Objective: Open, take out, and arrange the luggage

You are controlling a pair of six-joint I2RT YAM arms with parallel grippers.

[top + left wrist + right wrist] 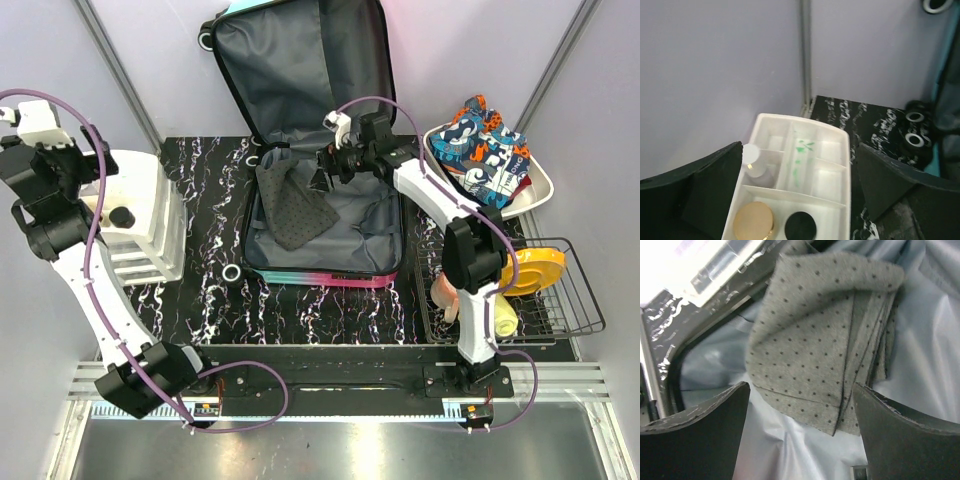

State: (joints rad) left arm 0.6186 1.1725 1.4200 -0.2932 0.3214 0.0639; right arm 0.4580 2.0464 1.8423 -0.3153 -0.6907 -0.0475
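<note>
The luggage [290,70] lies open mid-table [200,290], its lid leaning up at the back. A folded grey dotted cloth [295,205] rests in the lower half. The right end effector [328,170] hovers just above that cloth, fingers spread and empty. The left wrist view looks into the white organiser tray [800,119], which holds a gold lid [754,221], a black cap [800,227] and a small white bottle [752,160]. The left end effector [797,175] hangs over it, spread. Only the overhead view shows the white tub [535,185] holding patterned fabric [485,145].

Luggage [300,60] lining is dark fabric; the tabletop [300,310] glossy marble-patterned.
</note>
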